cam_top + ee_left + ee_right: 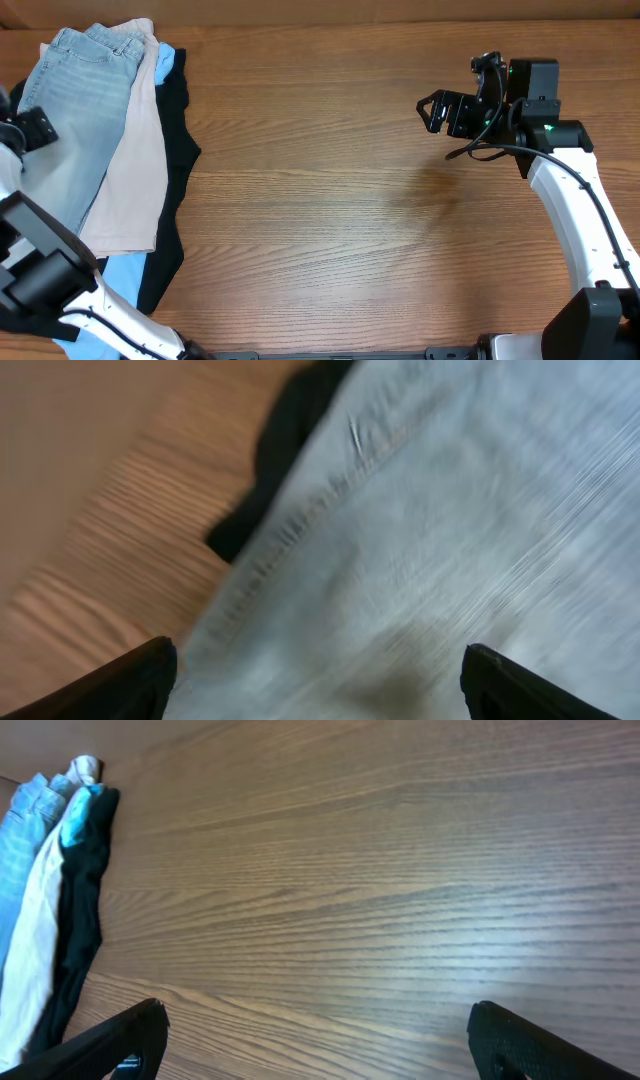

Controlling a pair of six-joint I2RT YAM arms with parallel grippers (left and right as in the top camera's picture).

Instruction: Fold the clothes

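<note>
A pile of clothes lies at the table's left side. The light-wash denim shorts lie on top, with beige shorts beside them, a black garment under these and a sky-blue garment at the near end. My left gripper is open just above the denim, holding nothing; the black garment shows beyond its edge. My right gripper is open and empty above bare table at the far right. In the right wrist view the pile lies far off at the left.
The wooden table spreads between the pile and the right arm. The left arm's white link lies over the pile's near end. A cable loops by the right wrist.
</note>
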